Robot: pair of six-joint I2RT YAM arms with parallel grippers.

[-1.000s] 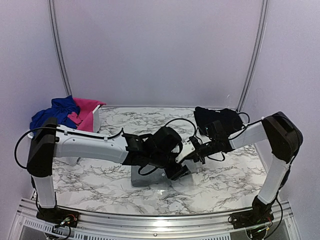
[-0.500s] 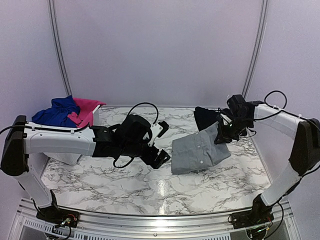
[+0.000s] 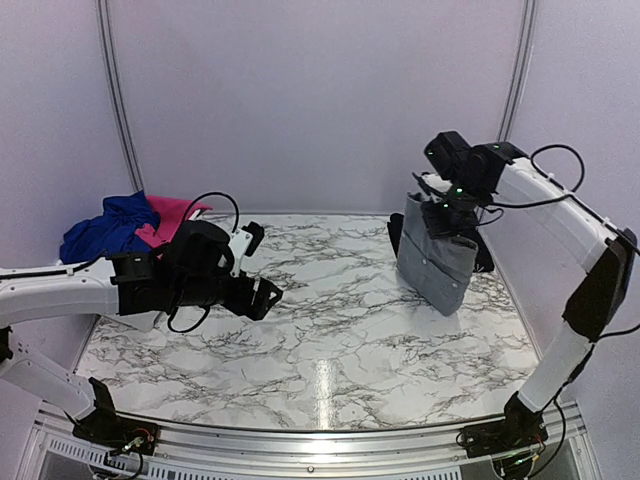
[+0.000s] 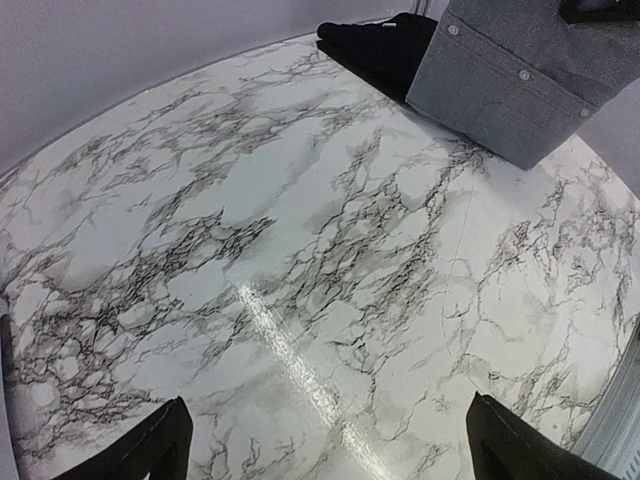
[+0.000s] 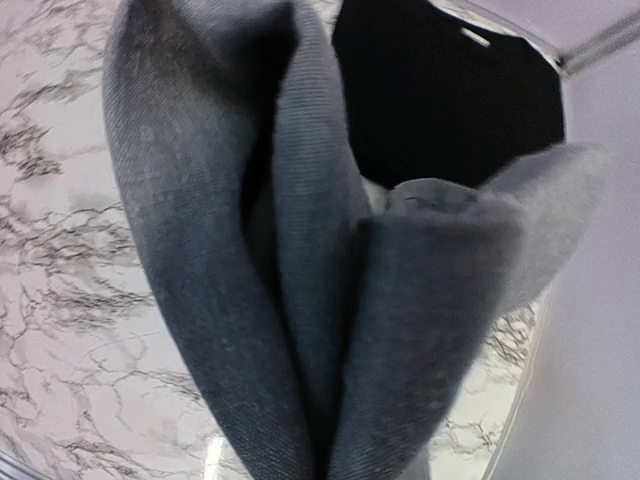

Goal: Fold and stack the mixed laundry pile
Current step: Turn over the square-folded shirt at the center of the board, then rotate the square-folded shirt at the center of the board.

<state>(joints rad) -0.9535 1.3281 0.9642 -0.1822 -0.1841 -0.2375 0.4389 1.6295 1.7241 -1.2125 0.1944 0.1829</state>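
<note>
Top external: basket (image 3: 190, 243) holds blue and pink clothes (image 3: 130, 225); right jaws grip grey shirt (image 3: 437, 255); left jaws wide, empty.

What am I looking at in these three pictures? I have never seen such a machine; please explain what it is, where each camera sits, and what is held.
This is a robot with two white-and-black arms bolted at the near edge of a marble-patterned table. The wide picture comes from a fixed camera above and behind the arms. The other two come from small cameras on each wrist.

The right gripper is shut on a folded grey button shirt, which hangs lifted above the table; the right wrist picture shows its folds very close. Behind it lies a black garment at the far right of the table.

The left gripper is open and holds nothing; its wrist camera looks across the table.

At the far left, blue and pink garments sit piled.
</note>
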